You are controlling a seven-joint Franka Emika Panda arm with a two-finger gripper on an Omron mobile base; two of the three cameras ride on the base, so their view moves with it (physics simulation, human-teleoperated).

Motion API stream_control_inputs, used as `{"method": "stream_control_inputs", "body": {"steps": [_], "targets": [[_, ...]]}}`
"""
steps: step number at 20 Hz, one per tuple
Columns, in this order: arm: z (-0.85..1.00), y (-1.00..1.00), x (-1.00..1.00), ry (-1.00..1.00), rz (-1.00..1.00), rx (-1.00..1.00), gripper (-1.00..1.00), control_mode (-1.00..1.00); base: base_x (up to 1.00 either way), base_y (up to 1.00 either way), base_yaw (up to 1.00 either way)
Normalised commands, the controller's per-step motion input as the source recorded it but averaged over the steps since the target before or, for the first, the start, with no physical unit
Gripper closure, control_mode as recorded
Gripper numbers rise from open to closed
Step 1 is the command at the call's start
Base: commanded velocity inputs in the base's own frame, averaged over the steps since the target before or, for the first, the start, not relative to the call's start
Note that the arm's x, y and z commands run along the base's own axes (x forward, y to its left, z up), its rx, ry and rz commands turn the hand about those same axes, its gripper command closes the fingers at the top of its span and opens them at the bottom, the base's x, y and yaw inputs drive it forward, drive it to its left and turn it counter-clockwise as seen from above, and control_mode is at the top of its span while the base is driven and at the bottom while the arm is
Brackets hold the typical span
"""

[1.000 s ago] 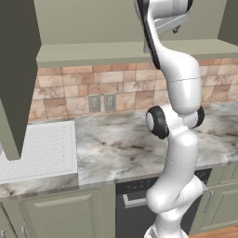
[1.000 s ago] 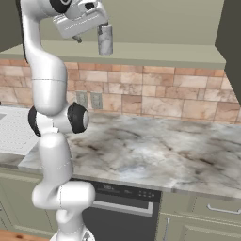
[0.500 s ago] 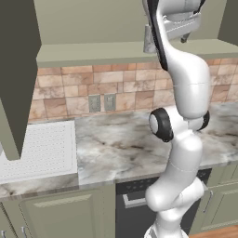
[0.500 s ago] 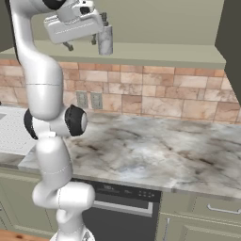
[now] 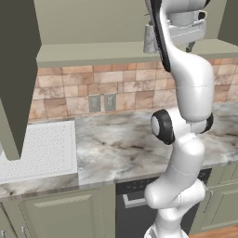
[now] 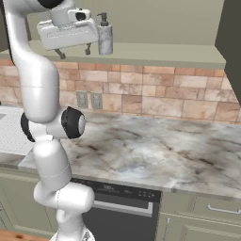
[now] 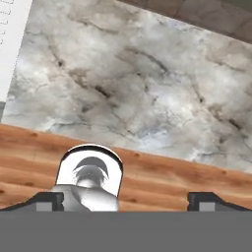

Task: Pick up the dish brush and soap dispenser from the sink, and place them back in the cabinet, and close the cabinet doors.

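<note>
The grey soap dispenser (image 6: 105,35) with its black pump stands upright on the bottom shelf of the open olive-green cabinet (image 6: 155,51). In the left base view, part of the soap dispenser (image 5: 149,40) peeks out from behind my arm. My gripper (image 6: 74,51) hangs open and empty just in front of that shelf, left of the bottle and apart from it. In the hand view the gripper (image 7: 127,199) looks down past the shelf at the marble counter, with nothing between its fingertips. The sink's white ribbed drainboard (image 5: 42,148) lies at the far left. The dish brush is out of view.
One cabinet door (image 5: 16,69) stands swung open at the left, the other door (image 6: 231,33) at the right. Below are the marble counter (image 6: 155,150), a tiled backsplash with wall outlets (image 5: 102,102), a dishwasher (image 6: 117,207) and green base cabinets (image 5: 60,214).
My hand has drawn back from the soap dispenser, leftward in the right base view, leaving the bottle standing on the shelf. The jaws stayed open.
</note>
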Motion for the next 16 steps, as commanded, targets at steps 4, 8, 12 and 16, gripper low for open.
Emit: {"method": "stream_control_inputs", "body": {"steps": [4,8,12,16], "targets": [[-0.58,0.00,-0.51,0.00,0.00,0.00,-1.00,-1.00,0.00,0.00,0.00],[-0.64,0.00,-0.49,-0.01,0.00,0.00,-1.00,-1.00,0.00,0.00,0.00],[-0.67,0.00,-0.54,-0.09,0.00,0.00,-1.00,-1.00,0.00,0.00,0.00],[-0.59,0.00,-0.59,-0.16,0.00,0.00,-1.00,-1.00,0.00,0.00,0.00]]}}
